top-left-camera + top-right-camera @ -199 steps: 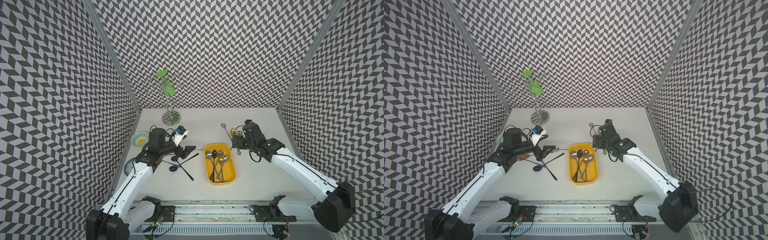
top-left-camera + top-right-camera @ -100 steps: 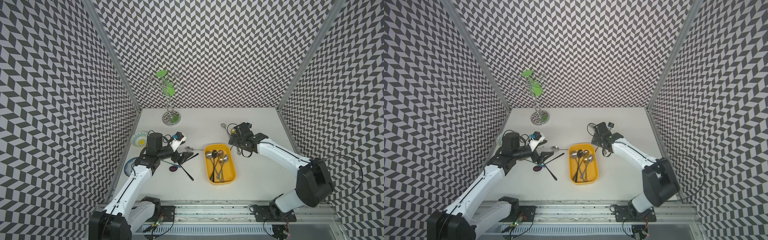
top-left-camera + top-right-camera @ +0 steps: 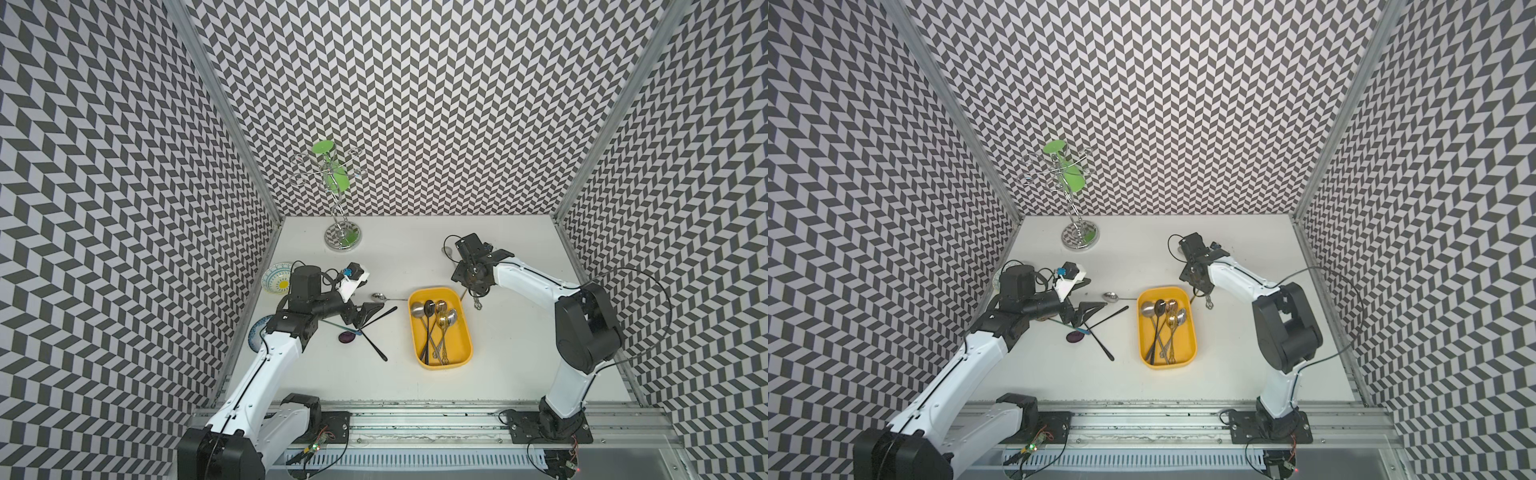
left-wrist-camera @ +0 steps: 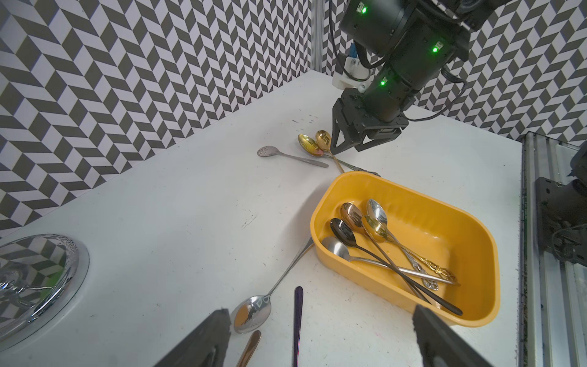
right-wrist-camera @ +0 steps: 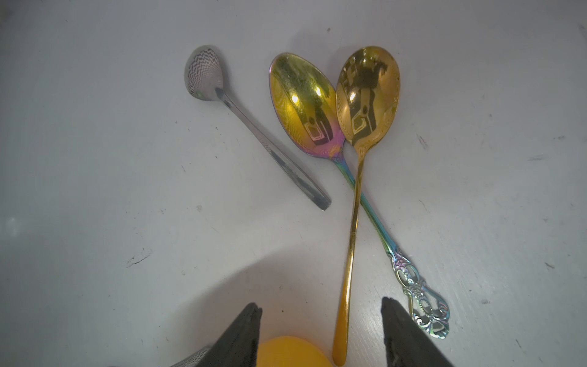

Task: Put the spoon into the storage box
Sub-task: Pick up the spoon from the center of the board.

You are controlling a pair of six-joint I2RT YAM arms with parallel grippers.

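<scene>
Yellow plastic storage box (image 3: 459, 347) sits on the white table (image 3: 519, 357) w/ several spoons inside. Just beside its far corner, the right gripper (image 5: 320, 305) hangs low, jaws partly open, gripping nothing. Gold spoon (image 5: 352, 228) lies flat, handle end between those jaws, long axis running straight away from them, crossing a rainbow spoon (image 5: 413, 286) — right arm is far nearer; left gripper (image 4: 320, 330) gapes wide, empty. No readable labels or writing.
</scene>
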